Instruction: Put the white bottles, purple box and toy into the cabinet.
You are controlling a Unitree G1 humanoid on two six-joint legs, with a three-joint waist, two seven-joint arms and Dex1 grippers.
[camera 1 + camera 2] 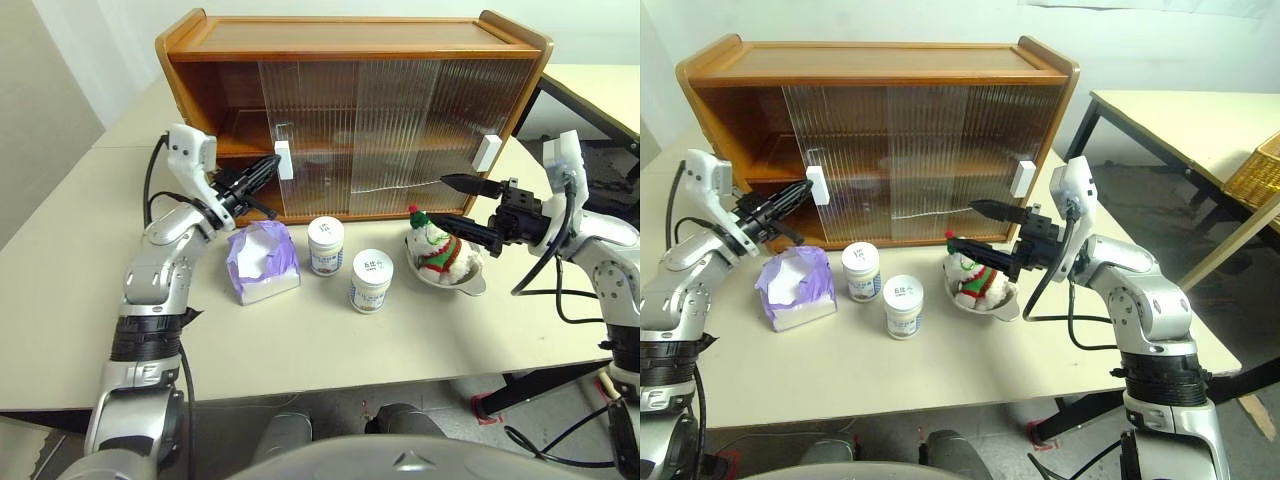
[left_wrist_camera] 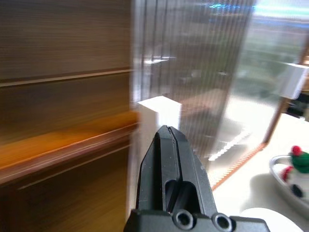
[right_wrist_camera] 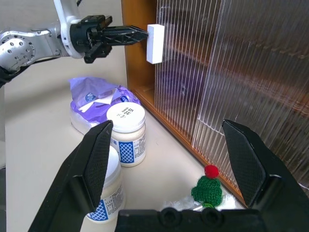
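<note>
Beige tabletop [image 1: 90, 300] runs wide on your left and toward you, with bare room in front of the objects; to your right it ends at a gap before a second table [image 1: 1200, 120]. You have the cabinet [image 1: 350, 40] at the back, its two ribbed sliding doors drawn across the middle and right, leaving the left end open on brown shelves.

Your left gripper [image 1: 268, 168] is pinched shut on nothing, tips right at the left door's white handle [image 1: 283, 160]. Your right gripper [image 1: 455, 203] is spread wide and empty, hovering over the toy [image 1: 435, 245], which sits in a metal bowl [image 1: 470, 283] near the right door.

The purple box [image 1: 262, 262] lies crumpled, its top torn open. Just beside it stand two white bottles [image 1: 326, 245], blue-labelled, upright, close together but apart.
</note>
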